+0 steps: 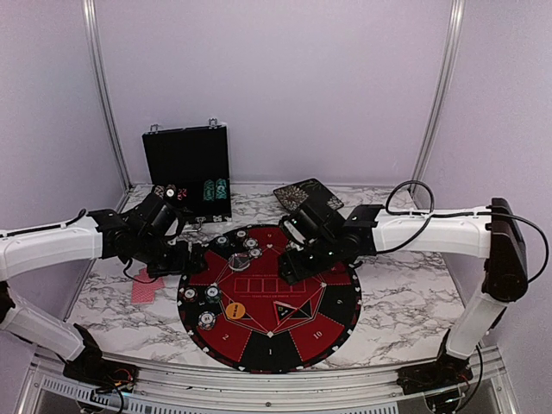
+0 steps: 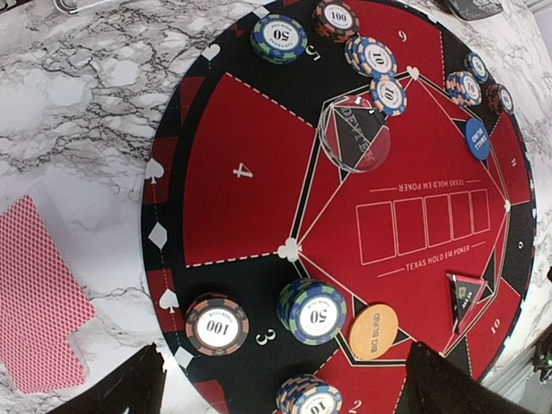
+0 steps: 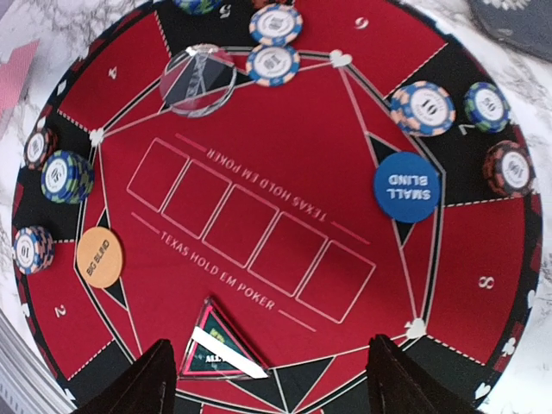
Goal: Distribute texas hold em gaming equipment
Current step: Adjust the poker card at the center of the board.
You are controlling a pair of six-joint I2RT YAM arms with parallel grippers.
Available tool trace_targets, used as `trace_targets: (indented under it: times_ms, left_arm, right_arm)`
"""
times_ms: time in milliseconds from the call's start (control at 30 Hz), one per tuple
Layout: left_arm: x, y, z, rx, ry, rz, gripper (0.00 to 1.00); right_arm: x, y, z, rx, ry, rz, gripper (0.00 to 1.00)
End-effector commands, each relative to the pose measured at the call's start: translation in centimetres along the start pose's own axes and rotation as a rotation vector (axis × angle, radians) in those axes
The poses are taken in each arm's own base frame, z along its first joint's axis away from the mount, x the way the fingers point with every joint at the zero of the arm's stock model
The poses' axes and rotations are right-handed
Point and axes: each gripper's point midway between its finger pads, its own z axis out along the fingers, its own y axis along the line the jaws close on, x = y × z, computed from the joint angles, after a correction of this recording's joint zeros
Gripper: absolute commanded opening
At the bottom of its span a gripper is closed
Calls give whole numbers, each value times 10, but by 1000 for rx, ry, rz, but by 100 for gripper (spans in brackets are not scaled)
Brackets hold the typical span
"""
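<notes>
Top view: a round mat [image 1: 267, 297] lies on the marbled counter [image 1: 405, 302], and both arms reach over its far half. Poker chips [image 1: 207, 321] ring its seats, with an orange disc [image 1: 235, 310] among them. Only this view shows the black case [image 1: 187, 168] standing upright behind.

Left wrist view: your left fingers [image 2: 129, 388] are spread wide with nothing between them, above the stacks by seats 2 and 3. Here alone you see the red-backed cards [image 2: 39, 297] clearly. They lie flat on the counter just off the mat. A clear disc [image 2: 354, 134] rests near the mat's middle.

Right wrist view: your right fingers [image 3: 138, 384] are also spread and empty, above a triangular marker [image 3: 211, 349]. Only here can the blue disc [image 3: 407, 187] be read as the small blind.

Risks: coming down between crowded stacks could topple or scatter chips. The flat cards offer no edge, so the fingers may slide them instead of lifting them.
</notes>
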Motion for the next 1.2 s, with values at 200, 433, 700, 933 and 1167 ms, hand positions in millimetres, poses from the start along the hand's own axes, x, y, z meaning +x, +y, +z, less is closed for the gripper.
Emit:
trace_targets:
  times_ms: [200, 433, 700, 933, 1167]
  left_arm:
    - [-19, 5, 0, -106, -27, -12, 99]
    - [-16, 41, -2, -202, -15, -102, 99]
    - [-32, 107, -6, -381, -3, -189, 99]
    - [-58, 128, 9, -478, 41, -116, 99]
    - [-60, 142, 31, -513, 134, -27, 99]
  right_arm:
    - [-38, -51, -34, 13, -187, 145, 73]
    - [-39, -71, -42, 26, -201, 152, 73]
    - [-42, -71, -40, -4, -215, 137, 74]
    - [-43, -67, -34, -30, -218, 141, 73]
    - [-44, -70, -38, -18, -234, 153, 73]
